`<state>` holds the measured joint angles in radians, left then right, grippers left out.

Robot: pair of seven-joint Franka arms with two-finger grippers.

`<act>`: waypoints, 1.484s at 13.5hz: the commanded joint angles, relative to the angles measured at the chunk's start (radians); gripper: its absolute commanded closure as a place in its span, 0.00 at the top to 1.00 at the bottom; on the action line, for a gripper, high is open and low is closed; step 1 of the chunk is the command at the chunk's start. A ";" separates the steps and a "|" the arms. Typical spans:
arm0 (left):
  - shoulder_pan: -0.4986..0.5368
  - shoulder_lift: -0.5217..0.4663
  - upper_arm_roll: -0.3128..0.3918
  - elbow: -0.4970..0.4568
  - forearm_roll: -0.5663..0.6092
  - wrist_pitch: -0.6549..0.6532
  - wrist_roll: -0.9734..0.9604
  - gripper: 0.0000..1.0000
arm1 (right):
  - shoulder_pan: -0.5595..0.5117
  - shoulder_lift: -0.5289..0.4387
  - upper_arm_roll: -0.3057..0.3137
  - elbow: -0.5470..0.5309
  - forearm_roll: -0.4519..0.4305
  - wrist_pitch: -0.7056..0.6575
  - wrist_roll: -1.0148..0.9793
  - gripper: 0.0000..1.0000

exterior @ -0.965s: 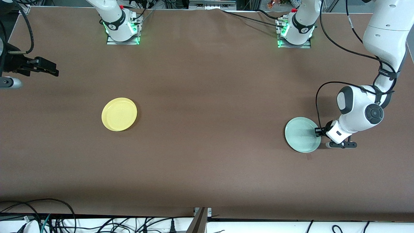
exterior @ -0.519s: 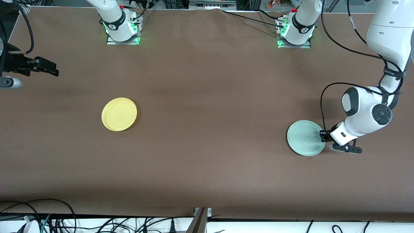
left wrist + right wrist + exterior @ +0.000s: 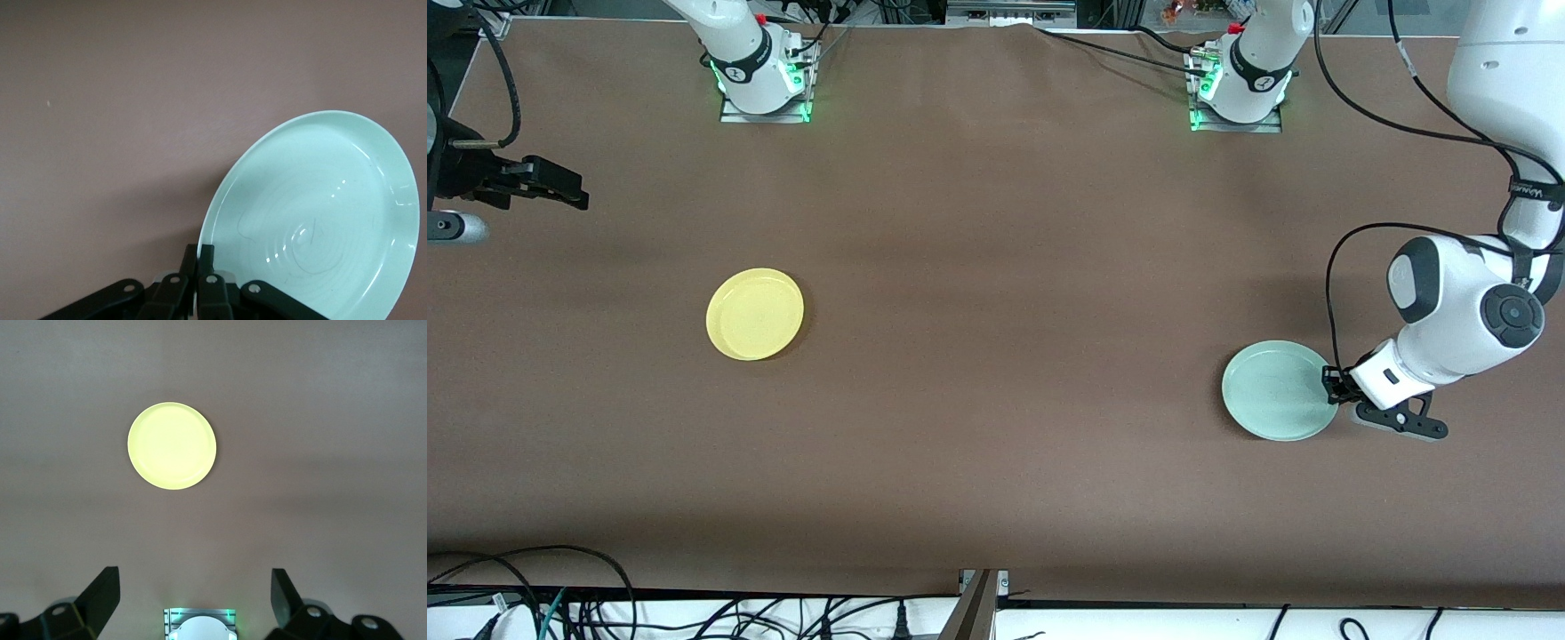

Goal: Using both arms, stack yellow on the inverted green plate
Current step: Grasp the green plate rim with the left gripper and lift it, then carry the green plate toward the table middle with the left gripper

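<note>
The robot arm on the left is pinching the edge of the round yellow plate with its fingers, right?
Not quite. The left gripper is shut on the rim of the round pale green plate, not the round yellow plate, which lies alone on the brown table. The left wrist view shows it best.

The yellow plate (image 3: 755, 314) lies flat on the table (image 3: 996, 267) toward the right arm's end, open side up, with nothing on it or touching it. The green plate (image 3: 1280, 390) sits well apart from it toward the left arm's end, slightly nearer the front camera, also open side up. The left gripper (image 3: 1332, 386) is at the green plate's rim on the side toward the left arm's end, its 2 fingers (image 3: 200, 260) pinched together on that rim. The right gripper (image 3: 551, 191) waits in the air over the table's edge at the right arm's end, its 2 fingers spread apart, the yellow plate lying well away from it.
</note>
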<state>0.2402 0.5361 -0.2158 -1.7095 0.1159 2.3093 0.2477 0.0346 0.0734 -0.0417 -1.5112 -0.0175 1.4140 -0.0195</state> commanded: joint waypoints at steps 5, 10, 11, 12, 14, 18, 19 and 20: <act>-0.154 -0.042 -0.004 0.163 0.272 -0.209 -0.174 0.00 | 0.001 -0.001 0.000 0.013 0.007 -0.015 -0.002 1.00; -0.350 -0.041 0.001 0.266 0.462 -0.407 -0.379 0.00 | 0.001 0.000 0.002 0.014 0.007 -0.006 -0.003 1.00; -0.373 -0.041 0.001 0.266 0.503 -0.422 -0.424 0.00 | 0.001 0.000 0.000 0.014 0.007 -0.004 -0.003 1.00; -0.396 -0.041 0.001 0.266 0.527 -0.432 -0.454 0.00 | -0.001 0.003 -0.001 0.014 0.008 -0.004 -0.003 1.00; -0.450 -0.039 0.003 0.278 0.531 -0.477 -0.485 0.00 | -0.002 0.003 -0.003 0.013 0.008 -0.009 -0.003 1.00; -0.620 -0.015 0.012 0.320 0.648 -0.554 -0.640 0.00 | -0.002 0.003 -0.003 0.013 0.008 -0.007 -0.003 1.00; -0.656 0.001 0.015 0.320 0.669 -0.560 -0.695 0.00 | 0.001 0.003 -0.001 0.014 0.005 -0.003 -0.003 1.00; -0.686 0.015 0.015 0.320 0.701 -0.562 -0.750 0.00 | 0.001 0.003 -0.001 0.014 0.007 -0.003 -0.003 1.00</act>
<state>-0.3757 0.5035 -0.2223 -1.4313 0.7524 1.7787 -0.4154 0.0347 0.0735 -0.0430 -1.5112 -0.0175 1.4149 -0.0195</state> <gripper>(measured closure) 0.969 0.000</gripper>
